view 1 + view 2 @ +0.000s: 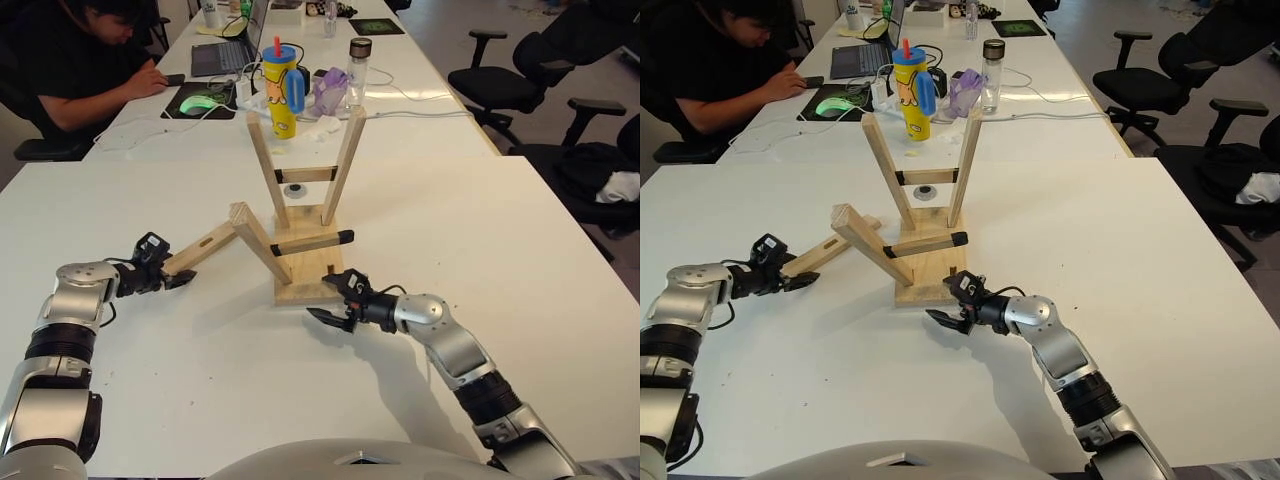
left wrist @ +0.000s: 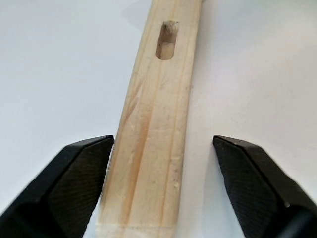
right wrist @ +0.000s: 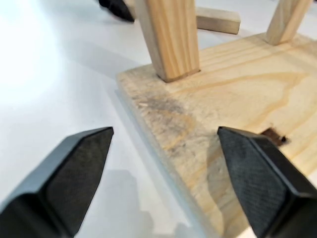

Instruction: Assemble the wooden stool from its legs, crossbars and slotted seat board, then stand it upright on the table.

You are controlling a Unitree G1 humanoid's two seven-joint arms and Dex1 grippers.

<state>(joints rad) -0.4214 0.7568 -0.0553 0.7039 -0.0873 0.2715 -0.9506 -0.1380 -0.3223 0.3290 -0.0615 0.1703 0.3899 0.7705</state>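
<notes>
Midway between the left and right edges of the white worktop (image 1: 150, 380), the slotted seat board (image 1: 310, 285) lies flat, with two legs (image 1: 263, 160) standing in its far slots, a third leg (image 1: 262, 243) leaning from a near slot and another slot (image 3: 275, 135) bare. Toward the left edge the left end effector (image 1: 183, 279) is open, straddling the near end of a loose leg (image 1: 198, 250) that lies flat on the table, passing behind the third leg, while the right end effector (image 1: 326, 299) gapes empty at the board's near edge. Beyond the far edge stand a lidded yellow cup (image 1: 281, 90) and a capped clear bottle (image 1: 357, 70), contents untellable.
</notes>
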